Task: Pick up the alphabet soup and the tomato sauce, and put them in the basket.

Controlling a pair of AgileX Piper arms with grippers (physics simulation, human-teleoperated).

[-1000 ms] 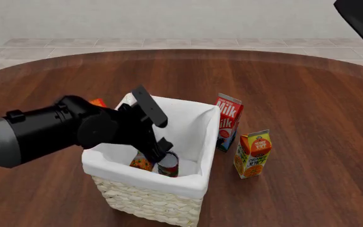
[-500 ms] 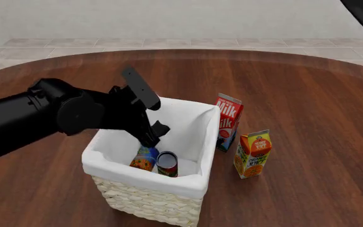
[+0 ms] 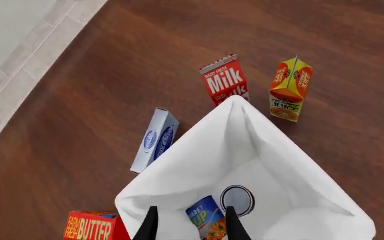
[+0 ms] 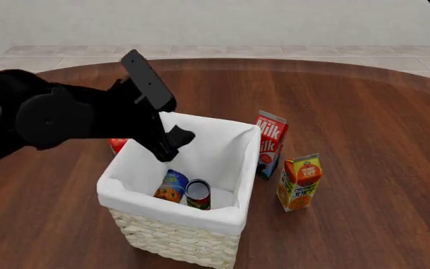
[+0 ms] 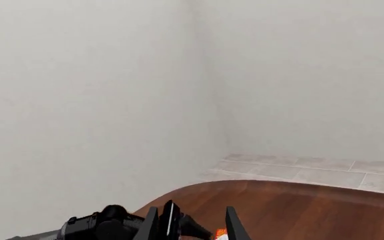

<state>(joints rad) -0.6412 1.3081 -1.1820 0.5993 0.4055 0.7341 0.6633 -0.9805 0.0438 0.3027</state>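
Both the blue-and-yellow alphabet soup can (image 4: 172, 186) and the red-and-green tomato sauce can (image 4: 199, 194) lie inside the big white-lined wicker basket (image 4: 234, 221), so with my left fingers (image 4: 168, 147) parted and empty above it, I judge only pulling clear remains.

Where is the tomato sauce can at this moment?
In the front view the tomato sauce stands upright inside the basket, near its front wall. The alphabet soup leans close on its left.
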